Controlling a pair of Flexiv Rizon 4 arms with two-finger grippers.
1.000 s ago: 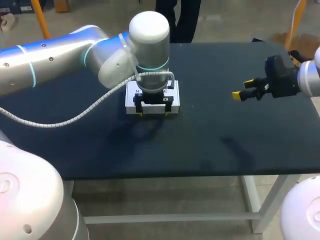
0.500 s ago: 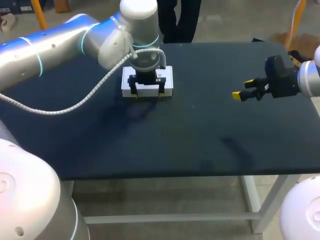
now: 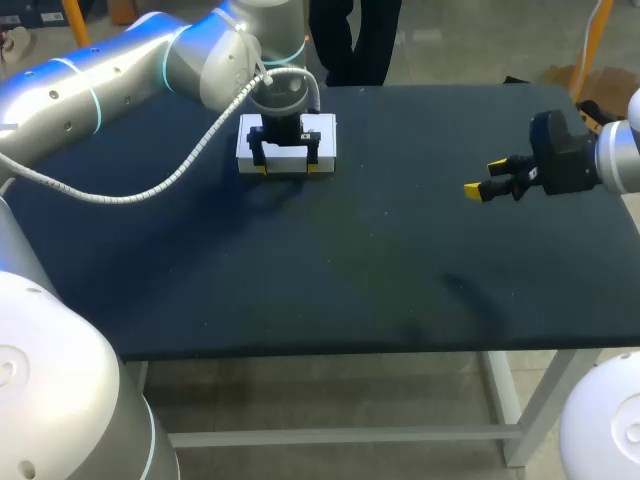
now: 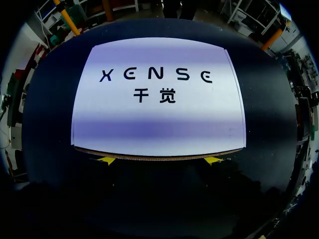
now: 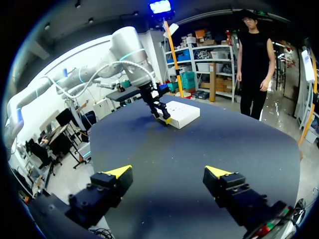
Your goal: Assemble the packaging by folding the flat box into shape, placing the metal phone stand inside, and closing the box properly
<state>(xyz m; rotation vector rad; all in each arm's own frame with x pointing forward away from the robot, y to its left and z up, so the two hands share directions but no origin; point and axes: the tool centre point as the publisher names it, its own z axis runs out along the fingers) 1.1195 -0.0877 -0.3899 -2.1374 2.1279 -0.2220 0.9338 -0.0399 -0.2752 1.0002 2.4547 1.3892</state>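
A closed white box (image 3: pixel 290 135) with dark print on its lid lies near the far edge of the dark table (image 3: pixel 400 260). What is inside it is hidden. My left gripper (image 3: pixel 286 168) points down at the box's near side, open, with both yellow tips against that wall by the tabletop. In the left wrist view the box lid (image 4: pixel 159 94) spreads ahead of the left gripper (image 4: pixel 159 160). My right gripper (image 3: pixel 478 190) hovers open and empty over the table's right part, far from the box. From the right wrist view, the right gripper (image 5: pixel 168 172) faces the distant box (image 5: pixel 182 113).
The table's far edge (image 3: pixel 420 88) runs just behind the box. The left arm's grey cable (image 3: pixel 150 190) hangs over the table's left part. Bare dark tabletop lies between the box and the right gripper and along the near edge.
The left gripper and the box have travelled together away from me toward the far edge and slightly left. The right arm has kept still.
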